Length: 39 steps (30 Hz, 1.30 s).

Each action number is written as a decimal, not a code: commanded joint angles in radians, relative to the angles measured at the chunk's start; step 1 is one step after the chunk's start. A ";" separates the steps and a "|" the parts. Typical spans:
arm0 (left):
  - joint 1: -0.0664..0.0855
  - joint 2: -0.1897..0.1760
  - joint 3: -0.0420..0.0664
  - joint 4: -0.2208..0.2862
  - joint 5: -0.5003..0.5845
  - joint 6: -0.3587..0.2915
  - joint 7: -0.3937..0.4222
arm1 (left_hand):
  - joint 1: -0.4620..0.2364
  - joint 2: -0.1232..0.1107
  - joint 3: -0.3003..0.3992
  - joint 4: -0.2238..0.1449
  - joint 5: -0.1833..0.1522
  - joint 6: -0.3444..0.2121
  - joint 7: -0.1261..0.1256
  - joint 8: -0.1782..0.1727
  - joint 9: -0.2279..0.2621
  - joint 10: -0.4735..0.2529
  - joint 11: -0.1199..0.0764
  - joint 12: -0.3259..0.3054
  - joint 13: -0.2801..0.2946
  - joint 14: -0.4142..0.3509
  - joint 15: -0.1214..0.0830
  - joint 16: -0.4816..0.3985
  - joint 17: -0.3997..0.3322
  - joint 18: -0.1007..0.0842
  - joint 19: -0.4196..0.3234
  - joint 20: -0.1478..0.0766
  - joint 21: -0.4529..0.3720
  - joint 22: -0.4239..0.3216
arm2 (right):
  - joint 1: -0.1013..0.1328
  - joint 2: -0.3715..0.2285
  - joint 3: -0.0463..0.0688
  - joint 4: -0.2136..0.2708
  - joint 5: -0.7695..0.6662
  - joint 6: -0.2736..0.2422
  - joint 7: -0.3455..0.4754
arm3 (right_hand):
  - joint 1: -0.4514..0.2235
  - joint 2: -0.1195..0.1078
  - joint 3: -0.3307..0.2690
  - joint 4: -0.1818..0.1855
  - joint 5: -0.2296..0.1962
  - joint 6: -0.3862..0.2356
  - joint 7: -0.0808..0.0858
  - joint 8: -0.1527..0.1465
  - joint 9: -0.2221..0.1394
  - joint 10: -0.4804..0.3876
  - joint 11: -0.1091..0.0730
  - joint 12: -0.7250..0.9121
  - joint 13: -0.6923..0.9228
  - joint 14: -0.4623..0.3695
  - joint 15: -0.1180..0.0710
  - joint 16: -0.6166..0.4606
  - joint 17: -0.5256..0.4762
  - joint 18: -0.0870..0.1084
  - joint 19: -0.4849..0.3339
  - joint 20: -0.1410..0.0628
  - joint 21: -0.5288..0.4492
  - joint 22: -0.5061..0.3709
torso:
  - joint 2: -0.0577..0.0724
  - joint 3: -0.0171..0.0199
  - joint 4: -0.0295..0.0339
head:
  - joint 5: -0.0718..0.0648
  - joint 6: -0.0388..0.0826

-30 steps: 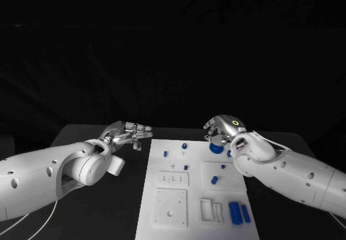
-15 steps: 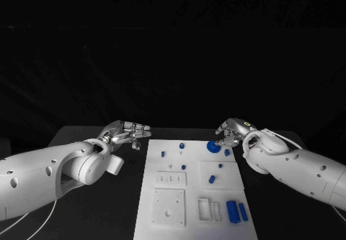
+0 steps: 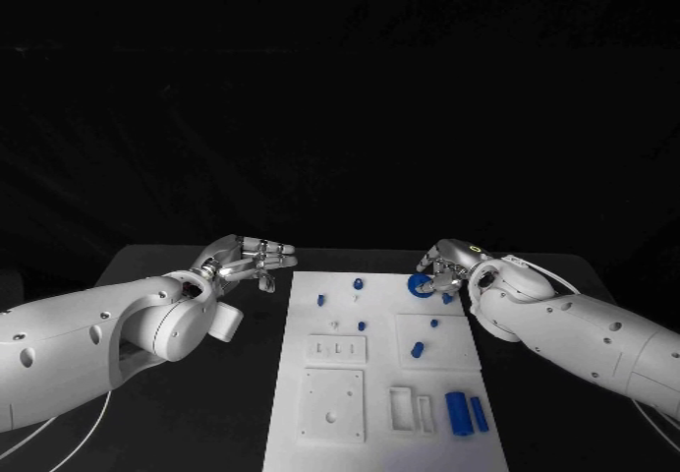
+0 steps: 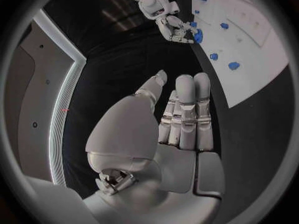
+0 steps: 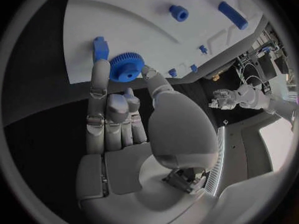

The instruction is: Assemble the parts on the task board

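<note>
Just blue gear [image 5: 126, 67] between right hand [image 5: 118, 109] fingers

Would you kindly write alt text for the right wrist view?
The right hand reaches around a blue gear at the edge of the white board, where several small blue parts lie.

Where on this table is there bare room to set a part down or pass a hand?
Bare black table lies left of the task board, by the left hand. On the board, a white strip beside the two long blue parts is free. The far right corner is crowded: the right hand is at the blue gear.
</note>
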 commanded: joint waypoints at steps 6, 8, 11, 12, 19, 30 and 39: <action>0.001 0.001 0.001 0.000 -0.002 0.017 0.007 | 0.002 -0.002 0.000 0.003 0.003 -0.006 -0.003 -0.003 0.002 -0.007 -0.002 -0.003 0.001 0.006 0.001 0.004 -0.002 0.008 -0.004 0.003 0.003 -0.001 | -0.007 0.007 0.000 -0.019 -0.006 0.033 0.000 | -0.006 0.007 -0.003 0.003 -0.006 -0.006 0.000 -0.002 0.002 0.005 0.001 0.005 0.001 0.005 0.003 0.005 0.006 0.016 0.036 0.009 0.005 0.004 | 0.001 0.0014 -0.0010 | -0.001 -0.008; 0.001 0.001 0.001 -0.001 -0.002 0.016 0.005 | 0.001 0.000 0.000 0.005 0.004 -0.007 -0.003 -0.003 0.002 -0.008 -0.002 -0.003 0.001 0.006 0.001 0.005 -0.002 0.008 -0.004 0.003 0.005 -0.002 | -0.009 0.008 0.000 -0.021 -0.006 0.034 -0.001 | -0.006 0.007 -0.003 0.003 -0.006 -0.006 0.000 -0.002 0.002 0.005 0.001 0.005 0.001 0.005 0.003 0.005 0.006 0.016 0.036 0.009 0.005 0.004 | 0.000 0.0015 -0.0012 | -0.002 -0.007; 0.001 0.002 0.001 -0.002 -0.002 0.017 0.003 | 0.003 0.002 0.002 0.005 0.007 -0.007 -0.003 -0.003 0.001 -0.008 -0.002 -0.003 0.001 0.006 0.001 0.005 -0.002 0.008 -0.004 0.003 0.005 -0.002 | -0.011 0.008 0.000 -0.023 -0.007 0.034 -0.002 | -0.004 0.009 -0.003 0.003 -0.005 -0.005 -0.001 -0.002 0.003 0.004 0.001 0.005 0.000 0.005 0.004 0.003 0.009 0.015 0.036 0.009 0.004 0.006 | -0.001 0.0010 -0.0007 | -0.005 -0.007; 0.001 0.002 0.001 -0.002 -0.002 0.017 0.003 | 0.003 0.002 0.002 0.005 0.007 -0.007 -0.003 -0.003 0.001 -0.008 -0.002 -0.003 0.001 0.006 0.001 0.005 -0.002 0.008 -0.004 0.003 0.005 -0.002 | -0.011 0.008 0.000 -0.024 -0.007 0.034 -0.002 | -0.004 0.009 -0.003 0.003 -0.005 -0.005 -0.001 -0.002 0.003 0.004 0.001 0.005 0.000 0.005 0.004 0.003 0.009 0.015 0.036 0.009 0.004 0.006 | -0.001 0.0007 -0.0007 | -0.004 -0.007; 0.001 0.003 0.000 -0.004 -0.002 0.019 0.001 | 0.003 0.002 0.002 0.005 0.007 -0.007 -0.003 -0.003 0.001 -0.008 -0.002 -0.003 0.001 0.006 0.001 0.005 -0.002 0.008 -0.004 0.003 0.005 -0.002 | -0.013 0.008 0.000 -0.031 -0.007 0.030 -0.002 | -0.007 0.010 0.015 -0.001 -0.001 -0.002 -0.001 -0.003 0.002 0.005 0.000 0.007 0.001 0.007 0.003 0.002 0.019 0.015 0.035 0.008 0.004 0.013 | -0.001 0.0001 0.0006 | -0.008 -0.010; 0.001 0.002 0.000 -0.005 -0.002 0.020 0.000 | 0.003 0.001 0.006 0.005 0.007 -0.009 -0.002 -0.003 0.001 -0.009 -0.001 -0.003 0.001 0.005 0.002 0.005 -0.002 0.009 -0.005 0.003 0.006 -0.003 | -0.016 0.006 0.000 -0.031 -0.008 0.042 -0.004 | -0.016 0.009 0.078 -0.048 0.025 0.004 0.000 -0.003 -0.004 0.012 0.001 0.036 0.022 0.011 0.004 0.013 0.047 0.018 0.034 0.009 0.006 0.039 | -0.001 0.0000 0.0008 | -0.007 -0.013; 0.001 0.002 0.000 -0.006 -0.002 0.020 -0.001 | 0.004 0.000 0.009 0.004 0.007 -0.009 -0.002 -0.003 0.001 -0.010 -0.001 -0.003 0.001 0.006 0.002 0.005 -0.002 0.009 -0.005 0.004 0.007 -0.004 | -0.019 0.002 0.000 -0.016 -0.013 0.054 -0.010 | -0.031 0.010 0.127 -0.077 0.105 0.016 0.000 -0.003 -0.007 0.024 -0.001 0.074 0.051 0.013 0.002 0.027 0.069 0.022 0.031 0.007 0.010 0.061 | -0.001 0.0001 0.0012 | -0.008 -0.015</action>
